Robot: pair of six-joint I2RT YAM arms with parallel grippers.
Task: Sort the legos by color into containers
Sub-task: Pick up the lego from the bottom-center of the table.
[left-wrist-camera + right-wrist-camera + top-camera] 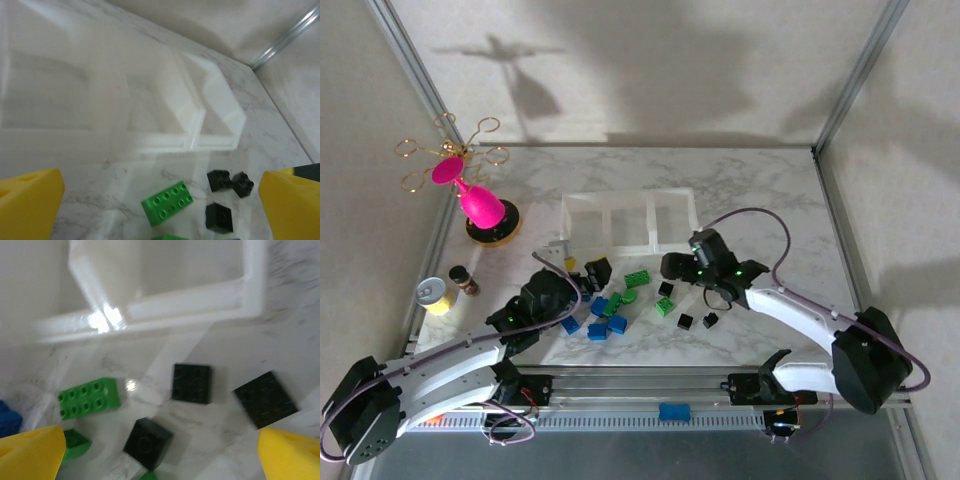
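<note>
The legos lie scattered on the marble in front of the containers (630,218): blue ones (605,320) to the left, green (637,279) in the middle, black (685,321) to the right. My left gripper (588,278) hangs open over the left of the pile. In its wrist view the gripper (160,210) has a green brick (167,202) and black bricks (219,180) between its yellow fingertips (30,205); the containers (192,125) lie beyond. My right gripper (672,268) is open too. Its wrist view shows the gripper (160,455) above a black brick (147,442), with another black one (191,383), a green brick (89,397) and the container rim (175,310).
A pink cup (480,205) stands on a round black-and-gold dish (492,228) at the left, under a gold wire flower (450,155). A small can (437,295) and a brown bottle (463,279) sit near the left edge. A flat blue block (674,411) rests on the front rail.
</note>
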